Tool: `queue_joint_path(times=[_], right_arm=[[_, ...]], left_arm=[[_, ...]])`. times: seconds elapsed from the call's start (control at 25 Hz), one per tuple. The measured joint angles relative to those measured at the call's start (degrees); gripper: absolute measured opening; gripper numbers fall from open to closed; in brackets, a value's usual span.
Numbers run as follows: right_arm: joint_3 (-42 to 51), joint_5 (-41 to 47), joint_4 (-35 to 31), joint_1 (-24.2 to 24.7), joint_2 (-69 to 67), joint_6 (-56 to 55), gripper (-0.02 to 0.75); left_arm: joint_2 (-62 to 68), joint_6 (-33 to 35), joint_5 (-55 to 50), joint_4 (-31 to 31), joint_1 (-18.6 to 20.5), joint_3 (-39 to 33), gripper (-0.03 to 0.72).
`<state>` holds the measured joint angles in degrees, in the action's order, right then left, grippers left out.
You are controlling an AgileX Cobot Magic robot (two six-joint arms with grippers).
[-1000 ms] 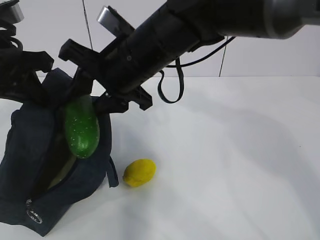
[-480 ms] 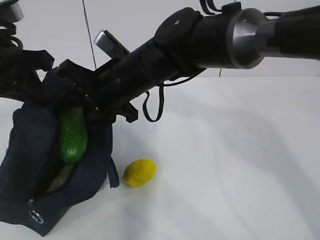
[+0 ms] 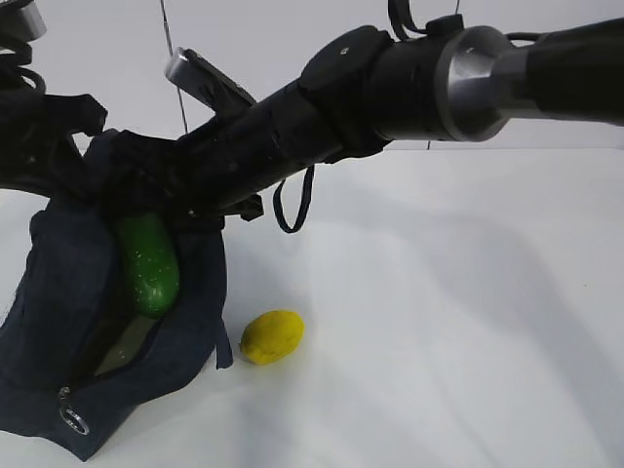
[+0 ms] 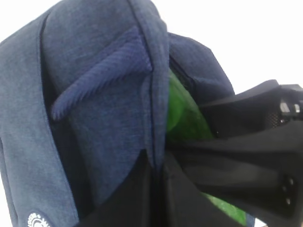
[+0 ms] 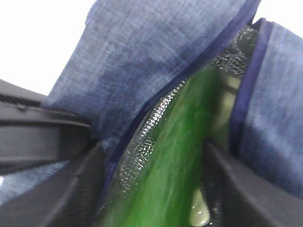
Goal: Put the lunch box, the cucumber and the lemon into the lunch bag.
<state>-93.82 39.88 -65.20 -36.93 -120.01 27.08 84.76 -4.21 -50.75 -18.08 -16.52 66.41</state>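
Exterior view hides the right tool (image 3: 146,200) almost wholly: its black body merges with the dark mouth of the lunch bag (image 3: 58,292), and only the cucumber (image 3: 148,263) below it shows, upright and half sunk into the opening. The right wrist view is blurred, yet its two dark fingers (image 5: 71,198) flank the cucumber (image 5: 175,161) on either side between the silver lining and the navy fabric, so the tool holds it at a middling width. The left tool (image 4: 156,165) is cut off at the upper left of the exterior view; its wrist view shows it pinched tight on the bag's rim seam (image 4: 151,94), propping the opening. A pale green patch deep in the bag may be the lunch box (image 3: 122,351), though this is hard to make out. Compared with a second ago, the cucumber sits lower in the bag and the right arm has swung down and leftward. The lemon (image 3: 272,336) lies unmoved on the white bench (image 3: 439,322), just beside the bag's right side, near the front edge.
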Motion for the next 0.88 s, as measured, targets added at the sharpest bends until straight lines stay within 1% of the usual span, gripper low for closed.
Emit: queue_joint_path(times=[0.12,0.2,0.36,0.52,0.76,0.88], right_arm=[[0.10,0.38,-1.22,0.00,-0.04,4.44,0.424],[0.10,0.91,-1.66,0.00,-0.04,6.89,0.465],[0.10,1.44,-1.66,0.12,-0.13,9.21,0.514],[0.10,3.51,-1.55,0.23,-0.17,10.61,0.521],[-0.01,10.80,-2.99,0.62,-0.17,13.67,0.528],[-0.01,14.42,-0.68,2.13,1.09,13.88,0.529]], left_arm=[[0.00,0.00,0.00,0.00,0.00,0.00,-0.007],[0.00,0.06,-0.13,0.00,0.00,0.00,-0.007],[0.00,0.06,-0.36,0.18,0.00,0.00,-0.007],[0.00,0.13,-0.35,0.31,0.00,0.00,-0.007],[0.00,0.20,-0.35,0.19,0.00,0.00,-0.007],[0.00,0.20,-0.35,0.48,0.00,0.00,-0.007]])
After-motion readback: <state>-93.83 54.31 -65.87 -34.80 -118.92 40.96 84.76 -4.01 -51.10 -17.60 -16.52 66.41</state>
